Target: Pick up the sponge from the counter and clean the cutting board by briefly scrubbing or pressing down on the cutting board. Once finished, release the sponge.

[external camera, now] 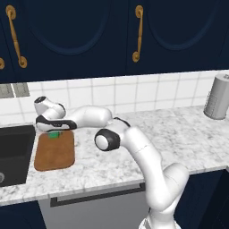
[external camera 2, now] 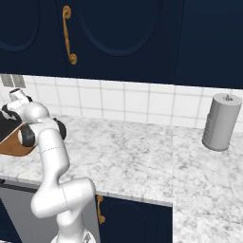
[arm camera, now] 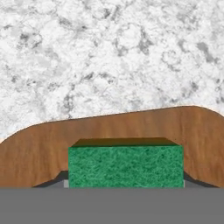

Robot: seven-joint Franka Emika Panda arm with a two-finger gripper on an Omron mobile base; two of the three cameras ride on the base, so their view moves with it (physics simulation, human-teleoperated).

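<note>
The white arm reaches left across the white-grey veined marble counter (external camera: 179, 134), its two-finger gripper (external camera: 54, 132) low over the far end of the flat brown wooden cutting board with rounded corners (external camera: 54, 154). The board lies on the marble just beside the dark sink basin (external camera: 15, 152). The small green rectangular sponge (external camera: 54, 134) sits directly under the hand, at the board's far end. In the hand view the sponge (arm camera: 125, 165) fills the lower middle, green face toward the camera, with the board (arm camera: 35, 151) curving behind it and the marble beyond. The sponge sits right between the finger tips, and the jaws clamp it. A grey upright cylinder canister (external camera 2: 219, 122) stands well apart at the counter's right end, against the white square wall tiles (external camera 2: 123, 102).
</note>
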